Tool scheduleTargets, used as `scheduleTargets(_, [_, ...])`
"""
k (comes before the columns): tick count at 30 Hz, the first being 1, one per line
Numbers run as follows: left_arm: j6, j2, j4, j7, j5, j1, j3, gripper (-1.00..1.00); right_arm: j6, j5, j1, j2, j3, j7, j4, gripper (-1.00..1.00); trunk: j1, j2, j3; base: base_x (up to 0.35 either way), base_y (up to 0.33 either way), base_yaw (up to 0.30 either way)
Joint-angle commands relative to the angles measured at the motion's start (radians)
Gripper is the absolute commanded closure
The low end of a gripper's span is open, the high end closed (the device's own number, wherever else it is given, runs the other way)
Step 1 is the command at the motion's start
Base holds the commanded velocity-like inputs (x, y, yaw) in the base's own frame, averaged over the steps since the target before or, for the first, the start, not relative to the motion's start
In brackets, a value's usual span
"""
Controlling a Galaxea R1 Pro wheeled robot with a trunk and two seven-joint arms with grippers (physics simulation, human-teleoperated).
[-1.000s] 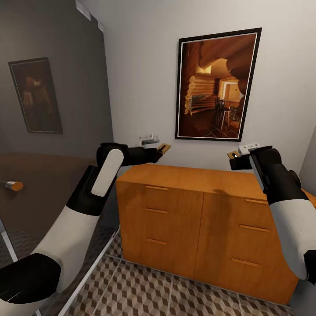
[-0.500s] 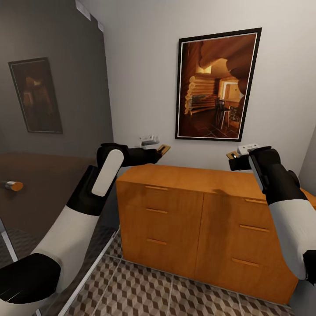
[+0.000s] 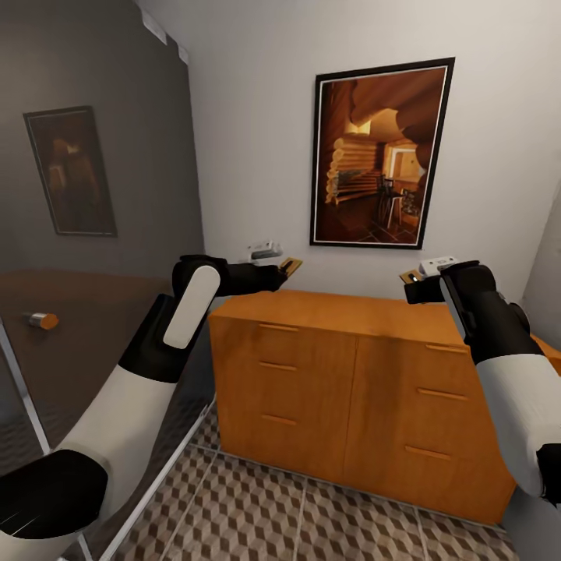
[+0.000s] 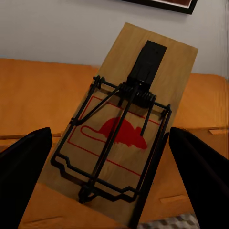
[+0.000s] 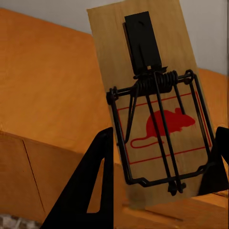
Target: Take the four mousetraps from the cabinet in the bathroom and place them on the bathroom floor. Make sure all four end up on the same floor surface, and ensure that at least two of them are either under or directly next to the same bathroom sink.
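Above the cabinet (image 3: 351,374), each tool, left (image 3: 285,270) and right (image 3: 411,282), is clamped on a mousetrap (image 4: 121,129) (image 5: 155,109). Keep both grips firm and level while carrying them to the bathroom floor (image 3: 312,522) below.

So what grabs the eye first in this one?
Each gripper holds a mousetrap up above the orange-brown cabinet: the left gripper has one mousetrap, the right gripper another, each with a red mouse print. On the wall behind hangs a large framed log-cabin picture.
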Motion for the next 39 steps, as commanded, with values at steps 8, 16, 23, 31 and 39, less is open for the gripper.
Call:
scheduleTargets(8, [0.002, 0.0, 0.002, 0.012, 0.011, -0.001, 0.0, 1.0, 0.004, 0.007, -0.001, 0.0, 0.002, 0.013, 0.001, 1.0, -0.001, -0.001, -0.001, -0.343, 0.0, 0.0])
scheduleTargets(16, [-0.003, 0.0, 0.115, 0.02, 0.01, -0.001, 0.0, 1.0, 0.004, 0.009, 0.02, 0.039, 0.004, 0.011, -0.001, 1.0, -0.001, -0.001, -0.001, -0.344, 0.0, 0.0])
scheduleTargets(23, [-0.008, 0.001, 0.3, 0.02, 0.003, -0.001, 0.0, 1.0, 0.004, 0.011, 0.08, 0.106, 0.004, 0.003, 0.002, 1.0, -0.001, -0.001, -0.001, -0.345, 0.0, 0.0])
scheduleTargets(31, [-0.167, 0.013, 0.562, 0.004, 0.006, -0.001, 0.0, 1.0, 0.004, 0.008, 0.089, 0.146, 0.003, 0.002, 0.311, 1.0, -0.001, -0.001, -0.001, -0.345, 0.0, 0.0])
scheduleTargets(39, [-0.404, 0.013, 0.928, -0.135, -0.029, -0.001, -0.002, 1.0, -0.295, 0.011, 0.09, 0.219, 0.001, -0.029, 0.716, 1.0, -0.001, -0.001, -0.001, -0.345, 0.0, 0.0])
